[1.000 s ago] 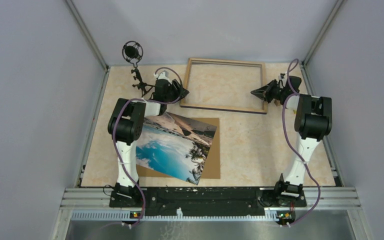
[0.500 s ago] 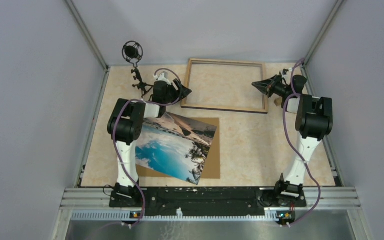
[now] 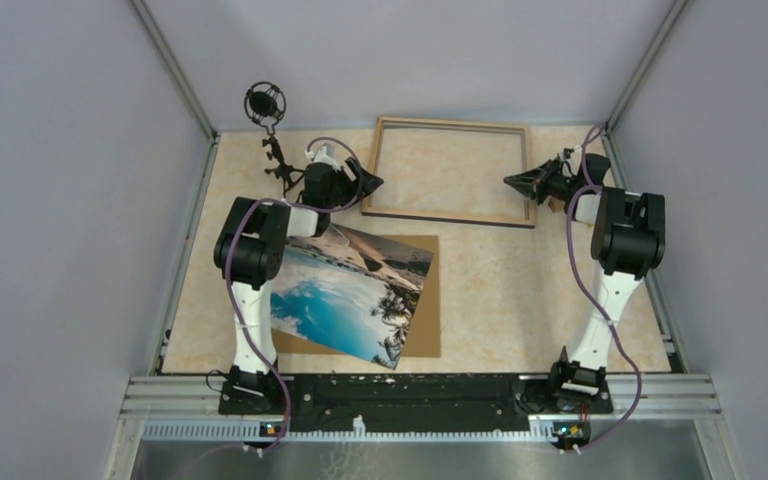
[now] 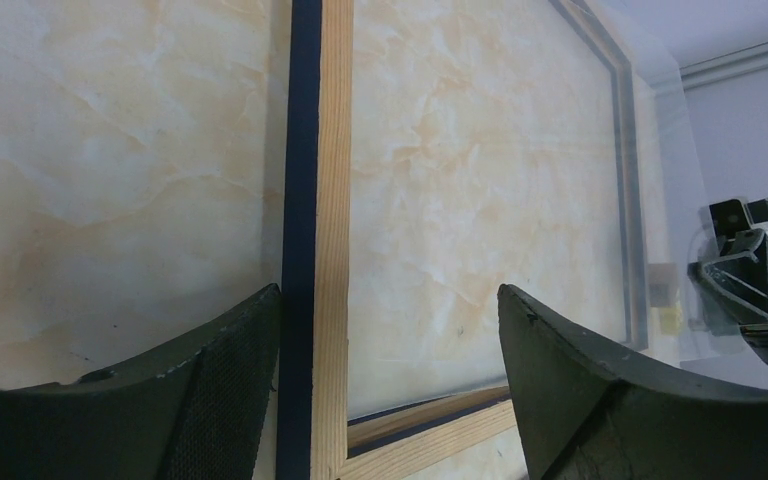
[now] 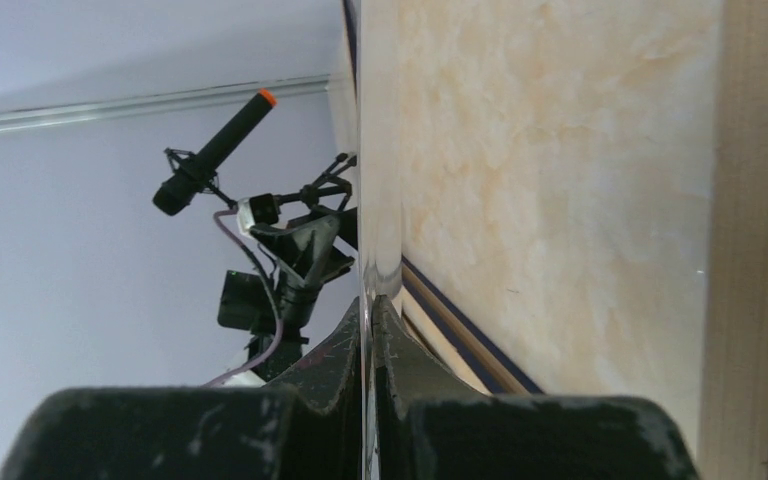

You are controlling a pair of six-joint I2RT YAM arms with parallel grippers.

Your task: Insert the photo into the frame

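Observation:
The frame (image 3: pixel 447 123), light wood on top with a dark blue outer edge, lies flat at the back of the table. My left gripper (image 3: pixel 372 184) is at its near left corner. In the left wrist view it (image 4: pixel 390 295) stands open, its jaws on either side of the frame's left rail (image 4: pixel 333 200) and gripping nothing. My right gripper (image 3: pixel 513 181) is at the frame's right rail. In the right wrist view it (image 5: pixel 368 305) is shut on a thin clear pane (image 5: pixel 368 200) seen edge-on. The photo (image 3: pixel 345 295) lies tilted near the left arm.
A brown backing board (image 3: pixel 428 310) lies under the photo. A microphone on a small stand (image 3: pixel 265 103) is at the back left, close to the left gripper. Metal rails and grey walls bound the table on three sides.
My left gripper's jaws have spread apart at the frame's left rail. The right gripper shifted a little toward the back, then part of the way back. The photo and the frame have not moved.

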